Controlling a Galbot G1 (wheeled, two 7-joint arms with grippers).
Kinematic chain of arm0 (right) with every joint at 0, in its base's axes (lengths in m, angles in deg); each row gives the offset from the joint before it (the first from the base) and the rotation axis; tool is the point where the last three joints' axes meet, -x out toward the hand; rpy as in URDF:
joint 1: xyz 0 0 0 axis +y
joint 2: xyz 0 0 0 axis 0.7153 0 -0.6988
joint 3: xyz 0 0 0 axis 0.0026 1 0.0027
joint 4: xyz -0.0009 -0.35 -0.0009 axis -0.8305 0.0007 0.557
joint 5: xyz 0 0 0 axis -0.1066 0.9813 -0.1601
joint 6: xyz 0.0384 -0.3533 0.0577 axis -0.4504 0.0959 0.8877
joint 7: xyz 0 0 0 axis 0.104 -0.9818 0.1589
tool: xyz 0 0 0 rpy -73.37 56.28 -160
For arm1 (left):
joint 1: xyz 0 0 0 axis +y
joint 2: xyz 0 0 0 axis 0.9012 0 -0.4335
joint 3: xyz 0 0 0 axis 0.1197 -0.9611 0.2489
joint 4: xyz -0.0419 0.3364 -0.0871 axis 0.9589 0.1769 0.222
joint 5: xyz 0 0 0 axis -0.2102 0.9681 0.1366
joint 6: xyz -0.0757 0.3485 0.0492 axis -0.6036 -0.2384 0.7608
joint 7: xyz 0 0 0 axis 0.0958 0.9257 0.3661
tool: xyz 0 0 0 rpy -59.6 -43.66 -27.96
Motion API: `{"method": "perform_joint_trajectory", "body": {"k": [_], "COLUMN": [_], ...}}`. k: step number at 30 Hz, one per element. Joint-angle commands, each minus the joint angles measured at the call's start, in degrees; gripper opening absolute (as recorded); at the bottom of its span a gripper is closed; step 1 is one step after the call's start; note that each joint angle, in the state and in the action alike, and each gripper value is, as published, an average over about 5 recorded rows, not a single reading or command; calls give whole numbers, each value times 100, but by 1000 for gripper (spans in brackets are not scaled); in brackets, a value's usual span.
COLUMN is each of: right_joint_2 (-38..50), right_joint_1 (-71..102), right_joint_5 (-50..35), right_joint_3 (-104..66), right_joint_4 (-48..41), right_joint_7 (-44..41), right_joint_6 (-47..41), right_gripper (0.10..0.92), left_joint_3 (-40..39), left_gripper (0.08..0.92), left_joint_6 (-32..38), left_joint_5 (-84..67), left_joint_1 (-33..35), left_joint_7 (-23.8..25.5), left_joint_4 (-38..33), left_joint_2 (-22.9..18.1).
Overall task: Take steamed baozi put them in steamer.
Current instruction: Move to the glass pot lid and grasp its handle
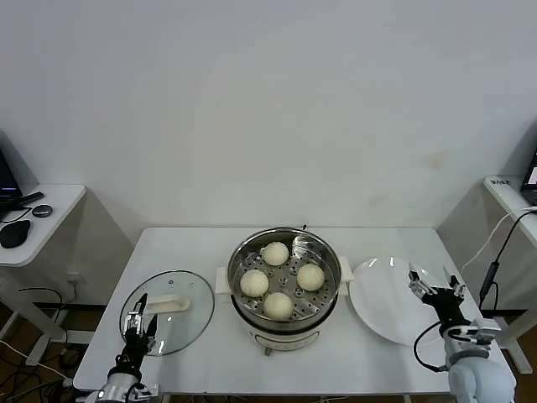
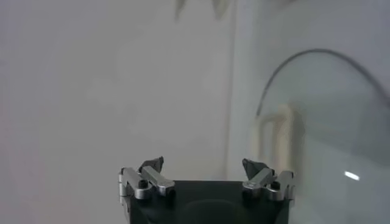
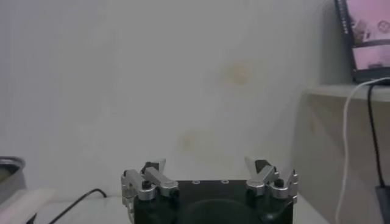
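At table centre, the steamer (image 1: 284, 277) stands uncovered on its cream base, and all four steamed baozi (image 1: 278, 279) lie on its perforated tray at roughly 12, 3, 6 and 9 o'clock, each apart from the next and clear of the steel wall; by this layout the loading step appears complete. At 9 o'clock from the pot, the glass lid (image 1: 168, 311) lies flat near the table's near-left edge, presumably set aside to leave the pot mouth open. At 3 o'clock, the white plate (image 1: 390, 298) lies bare, just beside the pot's side handle. Left gripper (image 1: 138, 321) hovers over the near rim of the lid, jaws spread wide, holding nothing. Right gripper (image 1: 436, 290) hovers over the plate's far-right rim, likewise wide and unloaded. Open tabletop remains in front of the pot; both grippers sit close to the table edges.
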Motion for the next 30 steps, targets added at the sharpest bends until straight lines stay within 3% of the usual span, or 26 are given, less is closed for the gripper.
{"method": "perform_joint_trajectory", "body": {"k": [1, 30], "right_joint_2": [-122, -325], "right_joint_1": [115, 178], "right_joint_5": [26, 228], "right_joint_3": [-46, -71], "right_joint_4": [-2, -58], "right_joint_7": [50, 31], "right_joint_6": [65, 157], "right_gripper": [823, 823], "left_joint_3": [-138, -260], "left_gripper": [823, 823], "left_joint_6": [-134, -416], "left_joint_5": [234, 558], "left_joint_1": [-223, -1128], "left_joint_7": [-176, -52], "left_joint_4": [590, 1226], "left_joint_2": [-114, -214]}}
